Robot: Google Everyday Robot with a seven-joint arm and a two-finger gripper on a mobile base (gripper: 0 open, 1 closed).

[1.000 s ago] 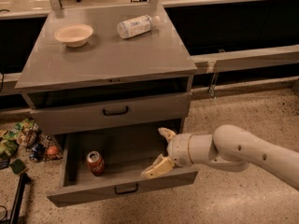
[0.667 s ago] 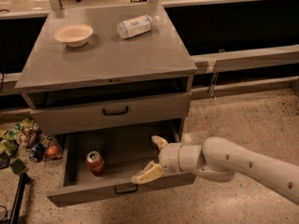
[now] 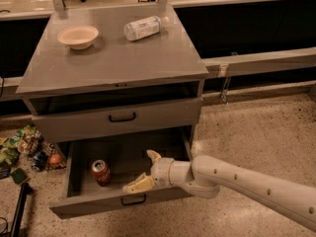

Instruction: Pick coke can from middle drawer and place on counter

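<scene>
While the two pale fingers [image 3: 139, 185] stand spread wide, one low near the drawer's front wall and the other raised behind it, nothing sits between them. The gripper [image 3: 147, 171] hangs inside the open middle drawer [image 3: 126, 149], just above its bare floor, with its mouth turned leftward. I take that wide opening as preparation: the span looks ample to pass round a can's body.

The coke can [image 3: 100, 172] stands upright on the drawer floor toward the left front corner, to the left of the fingers and clear of them, with a strip of bare grey floor in between. It is not touched yet. The lower finger's tip points roughly at it, so a short sideways slide should bring the can between the pads.

Behind the wrist, the white arm [image 3: 247, 187] reaches in low from the right across the drawer's front corner, probably to stay under the shut upper drawer [image 3: 118, 118]. Above, the counter [image 3: 123, 60] carries a bowl [image 3: 78, 36] and a plastic bottle [image 3: 143, 27] lying on its side, both toward the back. That leaves its front part open for setting the can down. Colourful clutter [image 3: 22, 149] lies on the ground left of the cabinet.
</scene>
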